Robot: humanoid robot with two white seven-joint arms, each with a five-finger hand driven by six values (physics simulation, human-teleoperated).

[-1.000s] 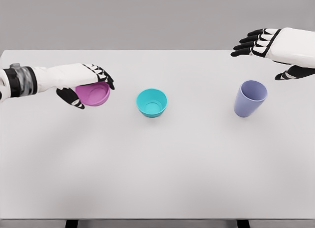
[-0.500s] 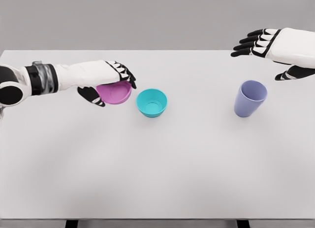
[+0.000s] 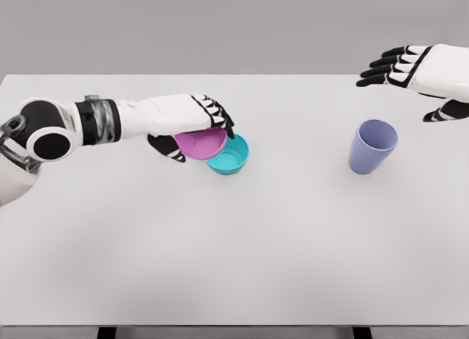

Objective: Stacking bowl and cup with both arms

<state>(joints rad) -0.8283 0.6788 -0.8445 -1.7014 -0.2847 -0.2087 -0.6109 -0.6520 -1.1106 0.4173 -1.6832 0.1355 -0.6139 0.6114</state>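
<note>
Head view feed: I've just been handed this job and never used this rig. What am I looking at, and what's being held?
This is a simulator's render, seen from a camera on the robot's head, looking down on a white table. The two white arms are the robot's own, each ending in a five-finger hand. The left hand, entering from the picture's left, grips a pink bowl, which overlaps the left rim of a teal bowl standing on the table. Whether they touch is unclear. The right hand hovers at the upper right with fingers spread, holding nothing. Below it, a lavender cup stands upright, untouched.
</note>
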